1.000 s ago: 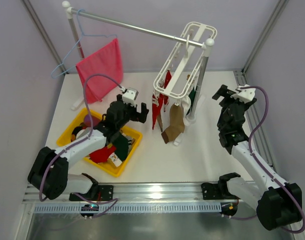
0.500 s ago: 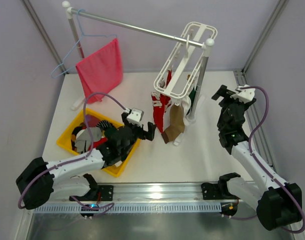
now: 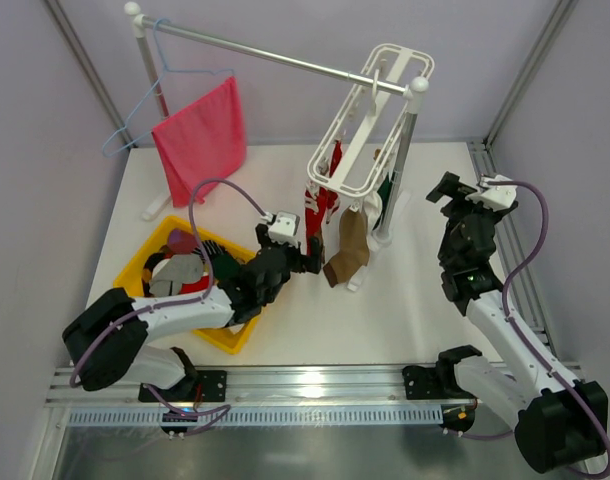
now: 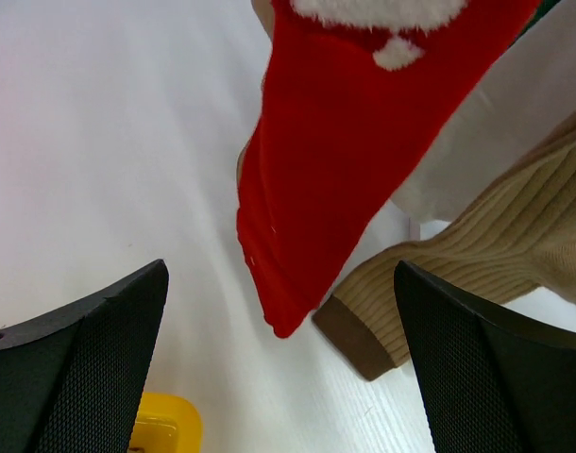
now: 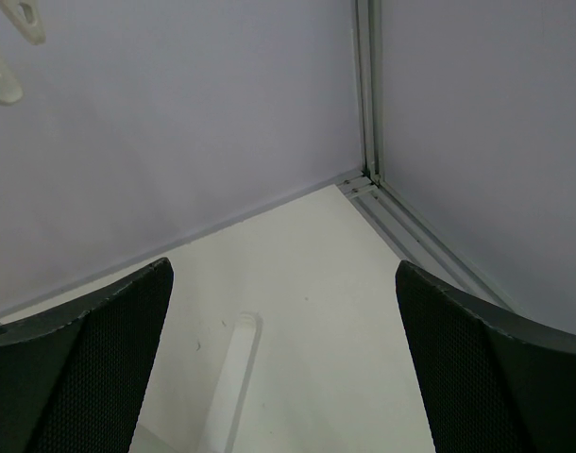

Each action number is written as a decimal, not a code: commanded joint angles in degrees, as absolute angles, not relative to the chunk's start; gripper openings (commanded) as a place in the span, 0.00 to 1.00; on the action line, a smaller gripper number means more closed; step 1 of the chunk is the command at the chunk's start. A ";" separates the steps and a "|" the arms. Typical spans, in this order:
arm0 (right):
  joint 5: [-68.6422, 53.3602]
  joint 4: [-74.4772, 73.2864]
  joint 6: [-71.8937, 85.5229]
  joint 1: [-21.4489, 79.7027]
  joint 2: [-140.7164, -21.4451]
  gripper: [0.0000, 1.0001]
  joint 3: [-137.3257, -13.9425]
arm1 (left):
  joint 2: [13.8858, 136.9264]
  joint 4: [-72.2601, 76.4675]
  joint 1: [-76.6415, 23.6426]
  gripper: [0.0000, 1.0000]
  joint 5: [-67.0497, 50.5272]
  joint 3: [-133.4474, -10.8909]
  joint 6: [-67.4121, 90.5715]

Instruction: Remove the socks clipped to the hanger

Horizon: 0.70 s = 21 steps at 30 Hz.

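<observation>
Only the overhead view showed the white hanger on the rail, socks clipped beneath it, and the yellow bin holding loose socks; the left wrist view showed the red sock hanging its toe between the left gripper's wide-apart, empty fingers, a tan sock just beside; the right gripper gaped empty, well apart.

hanger: white plastic rectangular frame with crossbars and small clips, hanging by its top hook, tilted, with its long side running down toward the near left.
red sock: bright red with fluffy white trim, clipped at the frame's lower near end, hanging straight down with its pointed tip lowest.
tan sock: ribbed tan knit with a darker brown toe, hanging just beside the red one, foot bent toward it.
dark green sock: hangs under the frame's right side, mostly hidden.
</observation>
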State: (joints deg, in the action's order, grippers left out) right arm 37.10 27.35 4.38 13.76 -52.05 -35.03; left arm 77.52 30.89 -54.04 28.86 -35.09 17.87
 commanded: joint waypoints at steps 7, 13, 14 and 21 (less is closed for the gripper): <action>36.04 29.18 5.10 13.89 -51.94 1.00 -34.98 | 81.82 37.09 -54.23 0.99 34.28 -40.69 17.41; 36.03 29.09 4.75 13.89 -51.68 1.00 -34.89 | 85.25 37.18 -54.23 0.99 35.33 -42.80 16.26; 36.21 29.18 4.83 13.97 -51.24 1.00 -34.81 | 85.43 37.18 -54.23 1.00 35.59 -42.98 16.17; 35.33 29.27 4.66 13.89 -50.10 1.00 -34.45 | 86.57 37.88 -54.23 0.30 38.05 -43.86 14.42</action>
